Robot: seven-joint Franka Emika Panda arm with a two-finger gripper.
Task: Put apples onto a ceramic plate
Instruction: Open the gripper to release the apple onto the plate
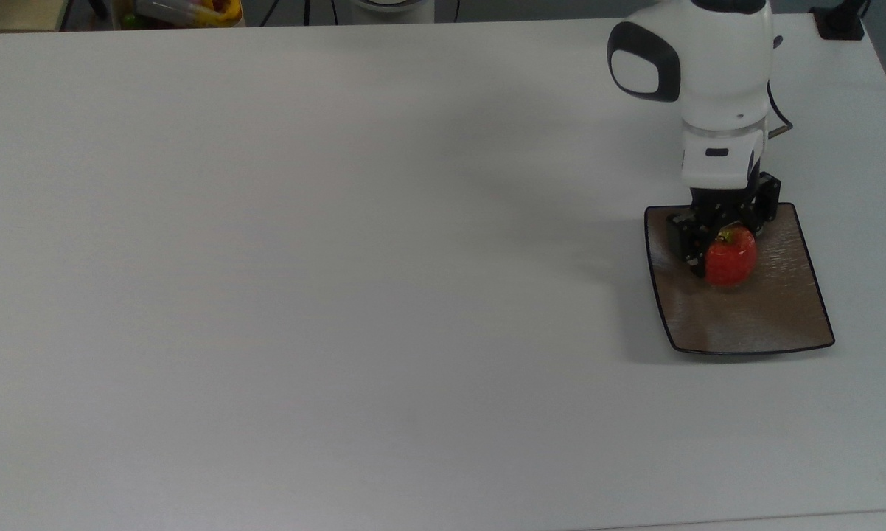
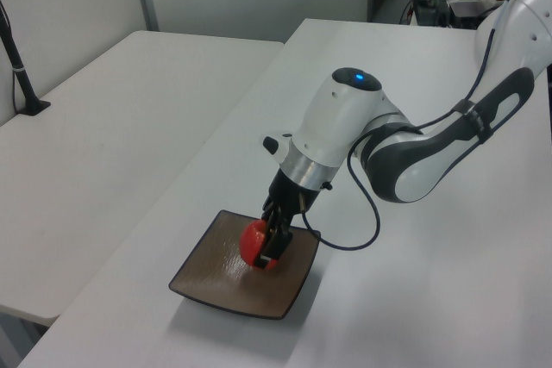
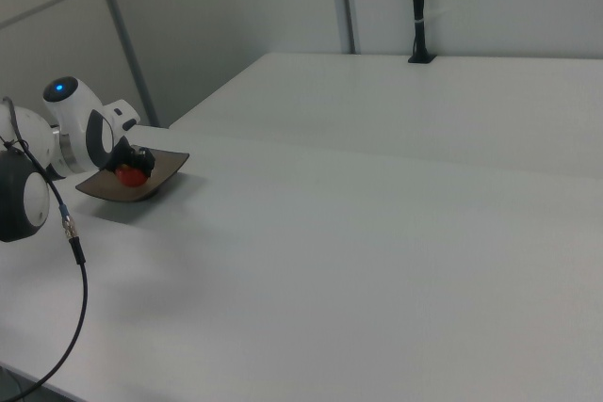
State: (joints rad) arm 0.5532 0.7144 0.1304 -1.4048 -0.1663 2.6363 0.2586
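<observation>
A small glossy red apple (image 1: pixel 731 258) (image 2: pixel 254 244) (image 3: pixel 131 175) sits low over the middle of the square brown ceramic plate (image 1: pixel 752 324) (image 2: pixel 211 277) (image 3: pixel 99 189), at the top view's right. My gripper (image 1: pixel 724 247) (image 2: pixel 266 242) reaches down from the white arm and is shut on the apple, black fingers on either side of it. Whether the apple rests on the plate's surface I cannot tell. The arm hides the plate's far edge in the top view.
The plate lies on a wide white table (image 1: pixel 340 258). A black post base (image 1: pixel 841 26) stands at the top view's far right corner. Coloured items (image 1: pixel 185 11) sit beyond the far edge. A second white table (image 2: pixel 95 144) adjoins in the left view.
</observation>
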